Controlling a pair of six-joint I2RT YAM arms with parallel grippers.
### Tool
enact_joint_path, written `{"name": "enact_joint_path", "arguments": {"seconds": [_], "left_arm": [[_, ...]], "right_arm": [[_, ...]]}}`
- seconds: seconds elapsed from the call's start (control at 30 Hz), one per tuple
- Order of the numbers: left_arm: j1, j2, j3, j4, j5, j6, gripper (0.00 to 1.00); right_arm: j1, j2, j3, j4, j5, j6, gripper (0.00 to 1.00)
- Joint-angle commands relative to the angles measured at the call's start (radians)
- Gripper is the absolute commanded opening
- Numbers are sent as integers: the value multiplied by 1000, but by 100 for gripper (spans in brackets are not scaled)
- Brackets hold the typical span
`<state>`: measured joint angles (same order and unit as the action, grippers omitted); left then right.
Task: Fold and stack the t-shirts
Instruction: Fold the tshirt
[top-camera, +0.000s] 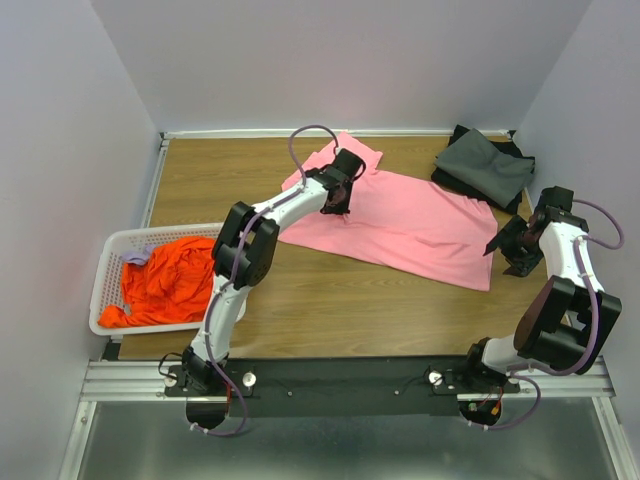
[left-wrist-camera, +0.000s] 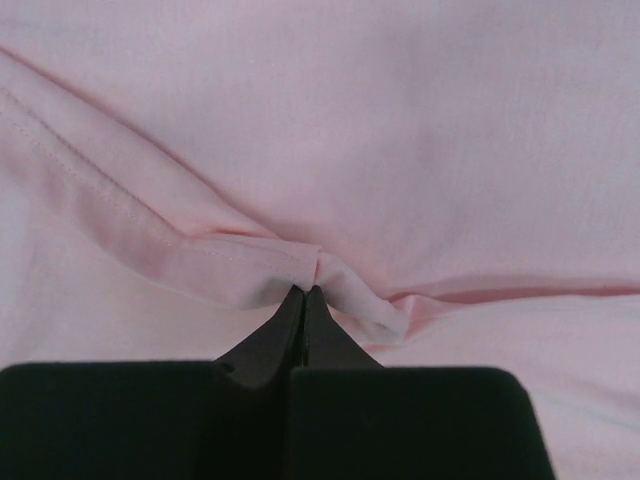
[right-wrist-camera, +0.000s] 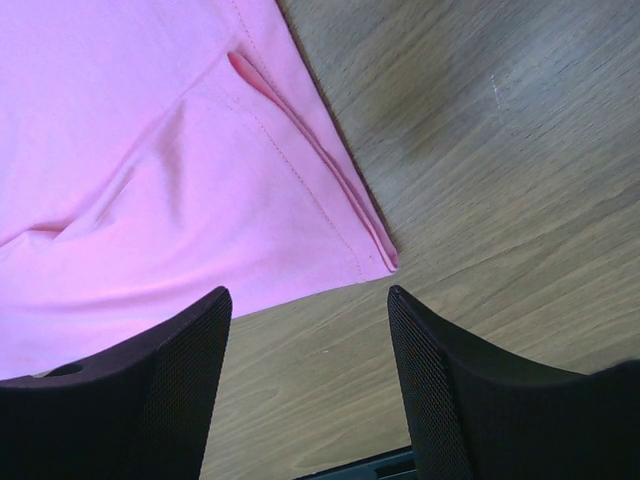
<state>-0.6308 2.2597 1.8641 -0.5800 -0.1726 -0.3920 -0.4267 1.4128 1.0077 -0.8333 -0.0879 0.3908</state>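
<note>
Basket (top-camera: 105, 270): near left on tabletop (top-camera: 340, 300), orange t-shirt (top-camera: 170, 280) heaped inside.
Right claw (right-wrist-camera: 310, 295): spread, by pink t-shirt (top-camera: 420, 225) hem corner.
Left claw (left-wrist-camera: 303, 292): pressed together, pinching a pink t-shirt fold.
Far right: dark grey t-shirts (top-camera: 485, 165), stacked.
Room: wooden surface, pale walls (top-camera: 350, 60).

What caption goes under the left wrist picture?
Left gripper shut, pinching a fold of the pink t-shirt.

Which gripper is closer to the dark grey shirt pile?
Right. The right gripper hangs open on the near side of the dark grey shirt pile; the left gripper is farther left, shut on the pink shirt.
</note>
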Motion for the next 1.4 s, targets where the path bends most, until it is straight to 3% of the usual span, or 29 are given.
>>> {"name": "enact_joint_path", "arguments": {"seconds": [0.0,0.23,0.47,0.57,0.67,0.8,0.93,1.1,1.2,1.37], "left_arm": [[-7,29,47,-27,-15,36,0],[-7,78,139,-41,-1,53,1],[-6,110,187,-38,45,77,13],[-7,101,187,-14,76,81,24],[-7,75,172,40,139,88,48],[-6,29,124,155,248,94,66],[-6,9,110,190,274,90,67],[13,-28,81,135,180,16,66],[32,-75,3,120,82,-30,66],[62,-114,-105,124,68,-59,66]], "right_arm": [[3,-2,-1,-1,-4,-9,71],[3,11,3,-6,2,-3,71],[3,25,8,-6,7,-1,71],[3,31,6,-6,7,0,71],[3,38,8,-6,7,3,71],[3,40,9,-6,5,2,71],[3,40,8,-4,8,0,71],[3,41,6,-6,5,2,71],[3,40,3,-4,4,-3,71],[3,41,-3,-3,-1,-4,71]]}}
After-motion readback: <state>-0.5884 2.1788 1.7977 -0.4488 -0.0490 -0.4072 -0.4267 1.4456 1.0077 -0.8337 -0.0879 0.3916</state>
